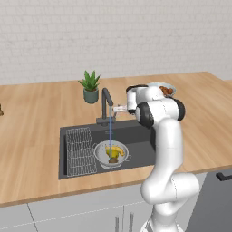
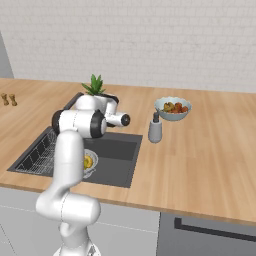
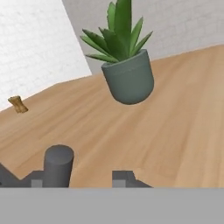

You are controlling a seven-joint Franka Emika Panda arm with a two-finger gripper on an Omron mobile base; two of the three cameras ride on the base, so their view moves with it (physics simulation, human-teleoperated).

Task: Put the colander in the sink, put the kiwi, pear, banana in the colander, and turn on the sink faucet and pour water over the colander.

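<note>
A white robot arm bends over a dark sink (image 1: pixel 136 136) set in a wooden counter (image 1: pixel 36 122). Its hand (image 1: pixel 118 108) sits beside the sink faucet (image 1: pixel 106 106); how far its fingers are parted is hard to tell. A thin water (image 1: pixel 110 136) stream falls into the colander (image 1: pixel 102 156), holding a banana (image 1: pixel 117 150); other fruit there is indistinct. A potted plant (image 3: pixel 127 65) stands before white brick.

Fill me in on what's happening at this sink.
The colander sits in the sink with the banana and other fruit inside, and a thin stream of water runs from the faucet straight into it. The arm's gripper is up beside the faucet, holding nothing that can be seen. A potted plant stands behind the faucet, and a bowl of fruit and a soap dispenser stand on the counter to the right.
</note>
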